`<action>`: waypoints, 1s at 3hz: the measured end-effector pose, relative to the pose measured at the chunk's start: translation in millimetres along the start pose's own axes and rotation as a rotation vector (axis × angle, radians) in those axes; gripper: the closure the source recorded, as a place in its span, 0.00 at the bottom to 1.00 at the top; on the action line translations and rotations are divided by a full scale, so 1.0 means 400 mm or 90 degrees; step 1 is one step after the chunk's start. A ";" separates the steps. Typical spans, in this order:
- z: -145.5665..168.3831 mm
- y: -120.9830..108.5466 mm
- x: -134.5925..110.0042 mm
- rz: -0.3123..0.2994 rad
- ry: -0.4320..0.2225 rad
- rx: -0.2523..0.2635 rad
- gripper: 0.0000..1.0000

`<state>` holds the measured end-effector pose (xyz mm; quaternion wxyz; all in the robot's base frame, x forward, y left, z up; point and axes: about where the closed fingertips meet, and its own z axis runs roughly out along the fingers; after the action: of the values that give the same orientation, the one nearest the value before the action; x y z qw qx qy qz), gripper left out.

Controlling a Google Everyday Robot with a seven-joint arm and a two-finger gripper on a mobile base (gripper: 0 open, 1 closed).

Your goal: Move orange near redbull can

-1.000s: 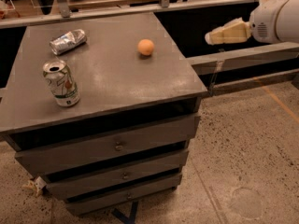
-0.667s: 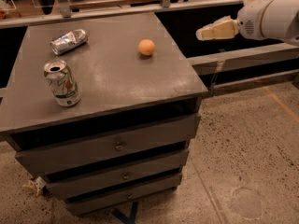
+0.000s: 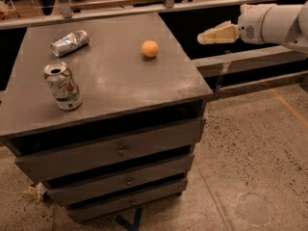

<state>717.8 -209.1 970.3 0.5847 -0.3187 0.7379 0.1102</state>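
Note:
The orange [image 3: 149,48] sits on the grey cabinet top [image 3: 115,81], toward its back right. The redbull can [image 3: 70,43], slim, silver and crumpled, lies on its side at the back left of the top. My gripper [image 3: 204,36] is in the air to the right of the cabinet, about level with the orange and well apart from it, pointing left toward it. It holds nothing.
A wider white can [image 3: 63,85] with green and red markings stands upright at the front left of the top. The cabinet has drawers [image 3: 118,150] below. A low shelf rail [image 3: 250,61] runs behind and to the right. Speckled floor [image 3: 260,167] lies at right.
My gripper and arm have moved left, closer to the cabinet's right edge and the orange. The orange and both cans have not moved.

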 end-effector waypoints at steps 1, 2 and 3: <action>0.026 0.040 0.008 0.011 -0.003 -0.053 0.00; 0.081 0.113 0.026 0.029 -0.001 -0.129 0.00; 0.134 0.172 0.037 0.039 -0.008 -0.180 0.00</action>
<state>717.6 -132.3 926.3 0.5352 -0.3745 0.7205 0.2329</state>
